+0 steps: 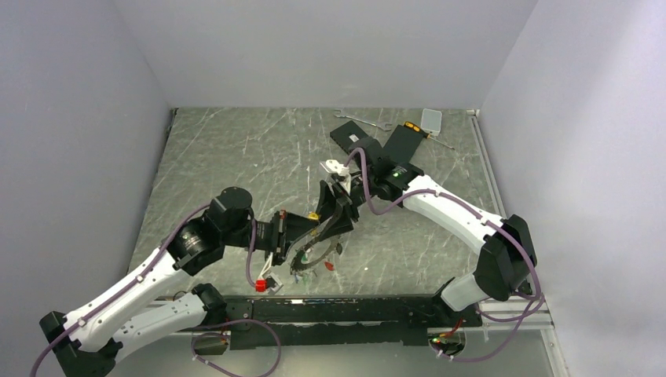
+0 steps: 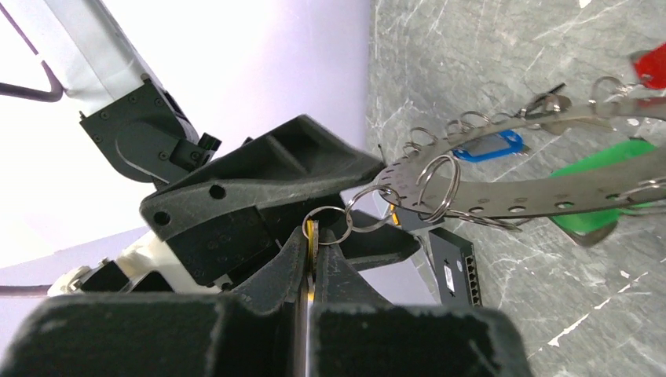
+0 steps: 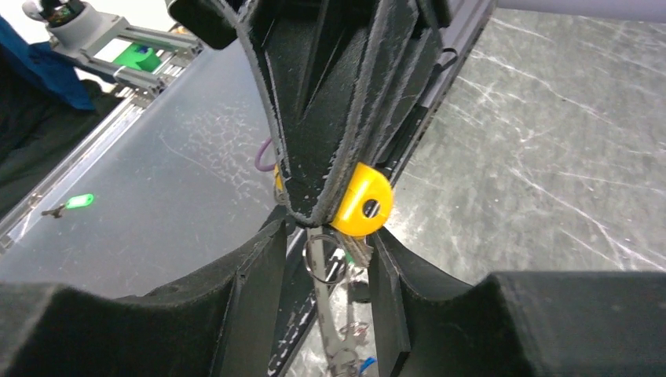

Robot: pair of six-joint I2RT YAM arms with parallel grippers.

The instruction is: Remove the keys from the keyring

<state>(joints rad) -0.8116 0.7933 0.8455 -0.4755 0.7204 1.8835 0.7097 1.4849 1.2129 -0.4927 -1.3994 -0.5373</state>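
Right, both arms meet nose to nose above the middle of the worktop point(image 1: 236, 157), and it is crowded in there. The left pincer point(image 2: 311, 239) is clamped tight on one yellow key point(image 3: 361, 206), its tips pushed in between the fingers of the right pincer point(image 3: 326, 259). The right pincer's jaws stand apart, astride the keyring point(image 2: 503, 192), and neither finger visibly touches it. The keyring is a curved strip punched with holes, hanging off the worktop just under the two pincers. Small split rings point(image 2: 326, 224) link the yellow key to its end.

Counting along the strip in the left wrist view: one blue key point(image 2: 491, 147), one green key point(image 2: 612, 155) and one red key point(image 2: 652, 67). A second green key point(image 3: 78, 202) lies loose, well apart, near the front rail.

At the far edge, clear of the action, there are one silver wrench point(image 1: 360, 120), two flat black boxes point(image 1: 350, 139) point(image 1: 402, 144) and one pale case point(image 1: 431, 119).
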